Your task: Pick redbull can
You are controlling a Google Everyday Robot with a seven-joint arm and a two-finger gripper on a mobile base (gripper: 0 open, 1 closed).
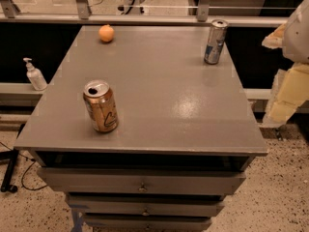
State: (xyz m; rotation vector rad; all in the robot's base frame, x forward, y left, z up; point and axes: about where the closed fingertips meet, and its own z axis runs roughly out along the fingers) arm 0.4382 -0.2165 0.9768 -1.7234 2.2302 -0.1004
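The redbull can (215,41) stands upright at the far right corner of the surface (159,95). The gripper (289,91) hangs beyond the right edge, with the can leftward and farther back. The gripper is wide open.

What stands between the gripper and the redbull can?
Nothing visible does. The gripper hangs at the picture's right edge; the redbull can stands at the cabinet top's far right corner. The gold can and orange sit to the left.
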